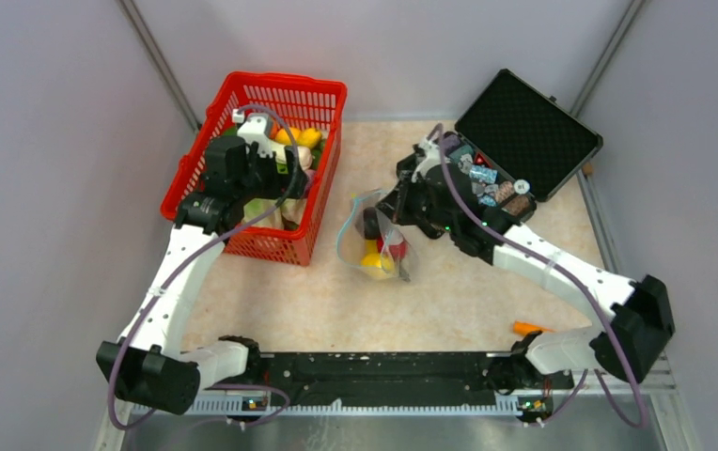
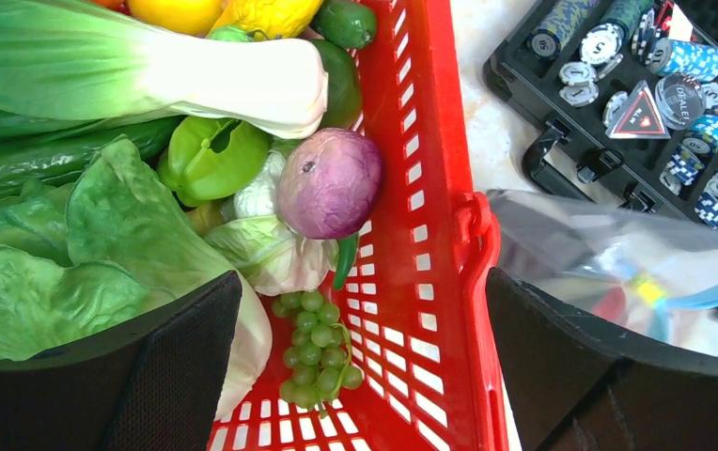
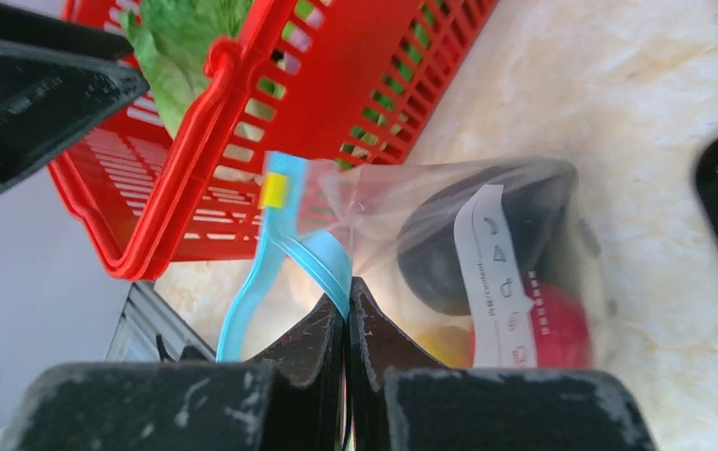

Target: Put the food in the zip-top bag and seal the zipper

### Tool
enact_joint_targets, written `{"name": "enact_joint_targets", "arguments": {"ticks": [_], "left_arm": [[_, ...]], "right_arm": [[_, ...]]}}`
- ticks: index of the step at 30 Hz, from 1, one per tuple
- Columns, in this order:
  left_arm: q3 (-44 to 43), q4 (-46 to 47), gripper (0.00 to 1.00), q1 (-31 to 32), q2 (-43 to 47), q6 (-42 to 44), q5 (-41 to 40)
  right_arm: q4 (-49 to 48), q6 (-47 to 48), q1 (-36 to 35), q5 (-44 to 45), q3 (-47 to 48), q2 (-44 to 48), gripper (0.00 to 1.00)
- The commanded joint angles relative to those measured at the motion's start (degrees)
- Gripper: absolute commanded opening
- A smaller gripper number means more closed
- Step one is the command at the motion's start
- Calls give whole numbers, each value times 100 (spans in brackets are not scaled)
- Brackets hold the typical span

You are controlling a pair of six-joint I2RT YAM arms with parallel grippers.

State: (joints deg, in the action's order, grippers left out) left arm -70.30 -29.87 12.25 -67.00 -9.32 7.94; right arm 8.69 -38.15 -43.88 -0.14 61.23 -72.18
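Risks: the right gripper (image 3: 347, 293) pinches only a thin bit of the clear crinkly zip-top bag (image 3: 383, 202) at its light-blue zipper strip (image 3: 259, 254). The slick film may slip free, and any tug could drag the bag over the pale marbled table (image 1: 336, 301) and spill the dark eggplant (image 3: 435, 249), red round piece (image 3: 562, 324) and yellow piece (image 3: 440, 346) inside. One lip pinched or both: cannot tell; if both, the mouth is barred to new food. The left gripper (image 2: 363, 282) hangs over the red mesh basket (image 2: 412, 235), both fingers inside its wall; a straight descent would likely strike the food, such as the purple onion, not the rim. Jaws: right fully closed on the zipper edge; left spread wide, holding nothing. Bag lies between basket and open black case (image 1: 524, 132).
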Motion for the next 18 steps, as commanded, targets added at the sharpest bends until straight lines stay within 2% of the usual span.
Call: {"name": "enact_joint_targets", "arguments": {"ticks": [1, 5, 9, 13, 18], "left_arm": [[13, 273, 99, -30, 177, -60, 149], [120, 208, 99, -38, 411, 19, -97], [154, 158, 99, -39, 524, 87, -238], [100, 175, 99, -39, 507, 95, -267], [12, 159, 99, -47, 402, 112, -250]], "right_arm": [[-140, 1, -401, -113, 614, -820, 0], [-151, -34, -478, -500, 548, -1233, 0], [142, 402, -594, -743, 789, -1261, 0], [-50, 733, -782, -152, 730, -559, 1], [-33, 1011, -823, -358, 794, -127, 1]]}}
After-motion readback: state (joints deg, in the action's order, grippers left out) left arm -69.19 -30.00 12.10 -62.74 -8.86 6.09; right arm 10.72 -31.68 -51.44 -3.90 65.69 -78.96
